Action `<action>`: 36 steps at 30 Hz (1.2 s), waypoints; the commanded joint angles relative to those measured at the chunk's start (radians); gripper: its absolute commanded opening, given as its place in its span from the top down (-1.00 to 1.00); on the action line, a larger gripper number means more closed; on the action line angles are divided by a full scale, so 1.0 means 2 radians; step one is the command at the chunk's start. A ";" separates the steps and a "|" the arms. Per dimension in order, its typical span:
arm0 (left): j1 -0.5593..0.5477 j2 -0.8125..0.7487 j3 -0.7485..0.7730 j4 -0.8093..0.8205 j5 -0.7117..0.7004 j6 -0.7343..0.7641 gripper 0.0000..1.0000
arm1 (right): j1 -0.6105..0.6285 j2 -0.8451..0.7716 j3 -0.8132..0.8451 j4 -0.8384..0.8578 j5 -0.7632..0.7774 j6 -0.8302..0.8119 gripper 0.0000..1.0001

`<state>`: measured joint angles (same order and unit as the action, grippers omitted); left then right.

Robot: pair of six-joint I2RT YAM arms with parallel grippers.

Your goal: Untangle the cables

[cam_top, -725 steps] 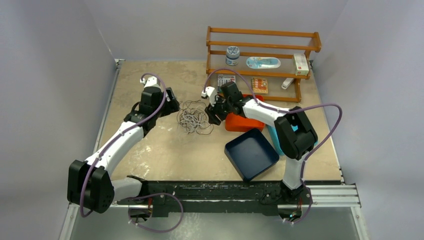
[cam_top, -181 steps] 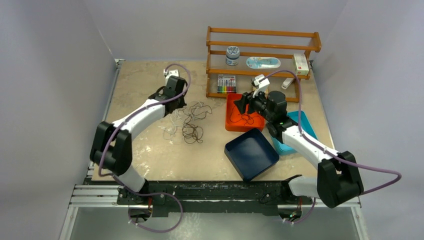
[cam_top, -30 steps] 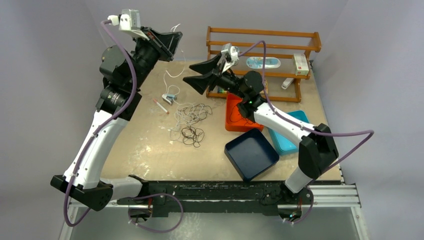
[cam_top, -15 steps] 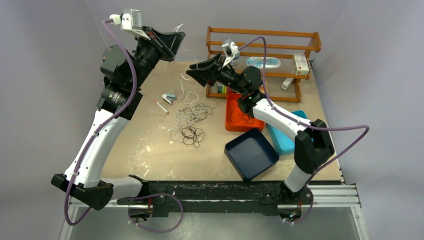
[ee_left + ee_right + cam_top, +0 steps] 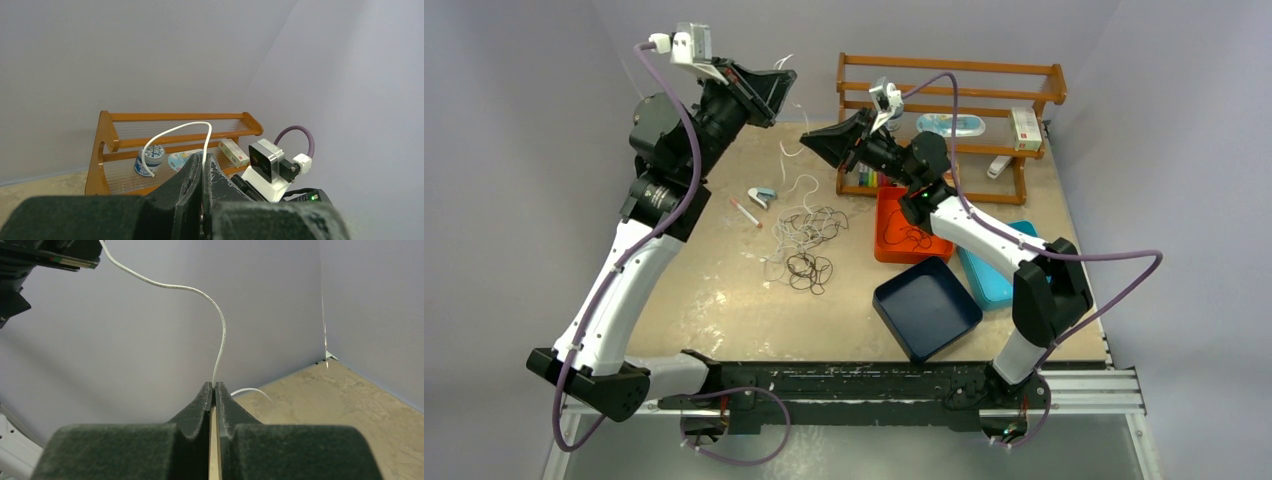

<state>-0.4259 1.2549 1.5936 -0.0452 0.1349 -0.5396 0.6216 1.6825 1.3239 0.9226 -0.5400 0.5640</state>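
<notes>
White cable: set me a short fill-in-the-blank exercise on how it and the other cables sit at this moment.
The white cable is clamped by the left gripper and by the right gripper, so it is held by ___ grippers.
Both grippers hold it ___ the table, not on it.
The tray with a dark cable lying in it is coloured ___.
Missing words: two; above; orange.
</notes>
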 commanded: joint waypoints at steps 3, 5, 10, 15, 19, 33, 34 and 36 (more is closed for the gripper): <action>0.001 -0.017 -0.012 0.019 0.002 -0.002 1.00 | -0.004 -0.025 0.004 0.029 0.000 -0.014 1.00; 0.001 -0.020 -0.015 0.010 -0.005 0.004 1.00 | -0.008 -0.038 -0.003 0.025 0.010 -0.024 1.00; 0.001 -0.036 -0.032 -0.026 -0.039 0.027 0.77 | -0.027 -0.080 -0.022 0.005 0.032 -0.054 1.00; 0.001 -0.055 -0.066 -0.035 -0.057 0.031 0.35 | -0.033 -0.126 -0.030 -0.036 0.062 -0.104 1.00; 0.001 -0.061 -0.087 -0.040 -0.059 0.031 0.16 | -0.034 -0.157 -0.031 -0.067 0.085 -0.136 1.00; 0.001 -0.055 -0.138 -0.057 -0.084 0.039 0.08 | -0.038 -0.251 -0.074 -0.184 0.188 -0.201 1.00; 0.001 -0.052 -0.141 -0.060 -0.089 0.039 0.08 | -0.039 -0.260 -0.078 -0.197 0.202 -0.204 1.00; 0.001 -0.044 -0.145 -0.068 -0.096 0.038 0.08 | -0.041 -0.272 -0.084 -0.223 0.219 -0.208 1.00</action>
<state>-0.4259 1.1503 1.3167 -0.1772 -0.0109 -0.4839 0.5484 1.2034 1.1675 0.5602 -0.2142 0.1936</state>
